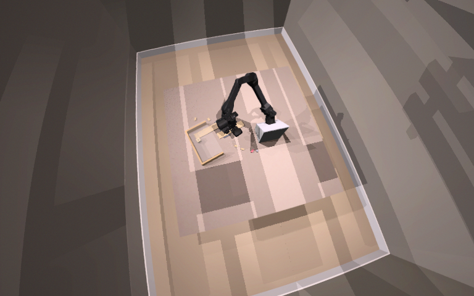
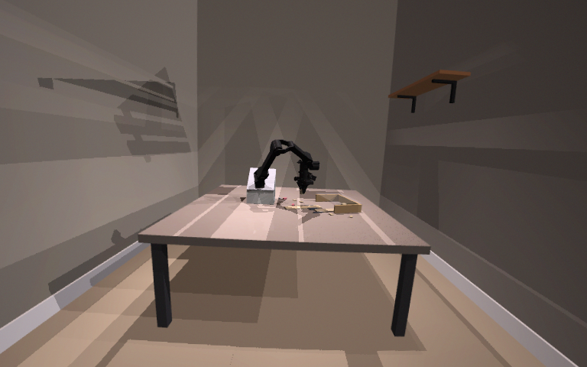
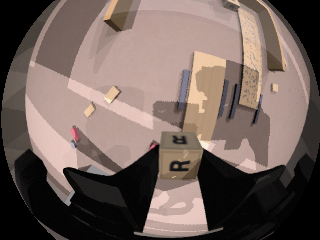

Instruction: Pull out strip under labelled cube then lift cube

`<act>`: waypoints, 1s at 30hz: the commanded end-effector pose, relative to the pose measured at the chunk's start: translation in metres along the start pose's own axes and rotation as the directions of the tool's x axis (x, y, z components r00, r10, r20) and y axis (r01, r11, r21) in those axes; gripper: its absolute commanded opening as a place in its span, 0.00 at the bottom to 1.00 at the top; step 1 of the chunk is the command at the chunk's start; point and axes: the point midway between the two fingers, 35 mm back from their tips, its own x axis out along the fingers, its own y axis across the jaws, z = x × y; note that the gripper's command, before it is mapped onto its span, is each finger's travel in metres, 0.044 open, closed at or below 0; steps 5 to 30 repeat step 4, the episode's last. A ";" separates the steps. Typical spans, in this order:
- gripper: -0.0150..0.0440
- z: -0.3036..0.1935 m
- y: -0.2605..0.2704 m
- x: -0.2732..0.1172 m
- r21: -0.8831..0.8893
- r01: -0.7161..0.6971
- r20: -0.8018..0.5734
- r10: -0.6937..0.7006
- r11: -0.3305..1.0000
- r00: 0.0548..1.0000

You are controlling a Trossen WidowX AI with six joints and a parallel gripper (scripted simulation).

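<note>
My gripper (image 2: 303, 190) (image 3: 178, 150) is shut on a wooden cube (image 3: 180, 165) with a black R on two visible faces. In the exterior view the fingertips are above the table; the cube is too small to make out there. The plain wooden strip (image 3: 205, 95) lies flat between two dark blue rails, beyond the held cube in the wrist view. A speckled strip (image 3: 250, 55) (image 1: 211, 130) lies to its right in the wrist view, between another pair of blue rails. A second cube (image 3: 231, 4) (image 1: 198, 139) is at its far end; its letter is unreadable.
A low wooden frame (image 1: 213, 158) (image 2: 348, 209) (image 3: 272, 45) stands around the speckled strip's far end. Small wooden pieces (image 3: 112, 94) (image 3: 89, 110) and a red piece (image 3: 75, 134) (image 1: 252, 151) lie scattered. The white box (image 1: 274, 134) (image 2: 261, 196) is at the arm's base. A shelf (image 2: 432, 82) is on the wall.
</note>
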 end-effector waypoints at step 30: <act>0.25 0.000 0.000 0.000 0.003 -0.004 -0.001 0.004 1.000 1.000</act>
